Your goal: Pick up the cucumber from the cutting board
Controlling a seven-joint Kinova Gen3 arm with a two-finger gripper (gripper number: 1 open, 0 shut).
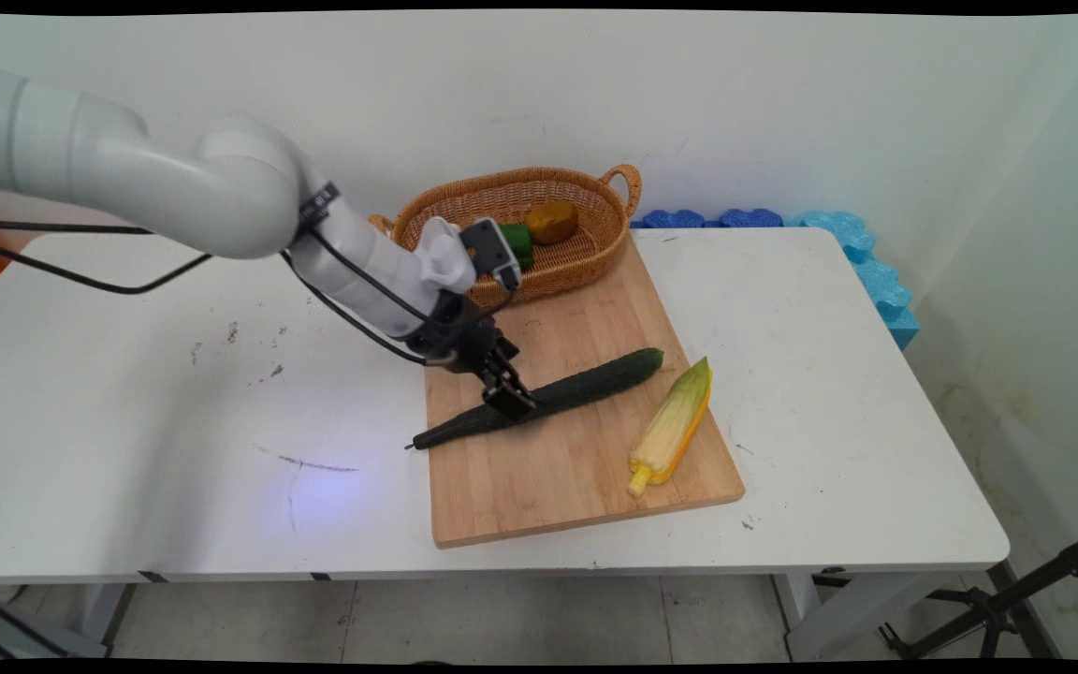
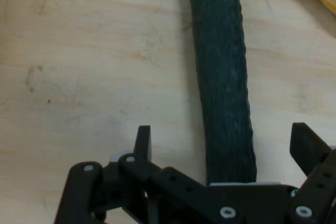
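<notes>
Hung low over the board (image 1: 586,487), gripper (image 2: 226,148) spread wide, fingers (image 2: 143,141) either side of the cucumber (image 2: 223,77), nothing clamped yet. Lay slantwise across the board, that cucumber, thin tail just off the left edge. Looked stiff, light, slightly slick; best taken mid-body. Counted one cucumber, one corn (image 1: 672,429) alongside, one basket (image 1: 525,229) behind holding a few items.

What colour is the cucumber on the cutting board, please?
The cucumber is dark green with a bumpy skin, seen best in the hand view.
</notes>
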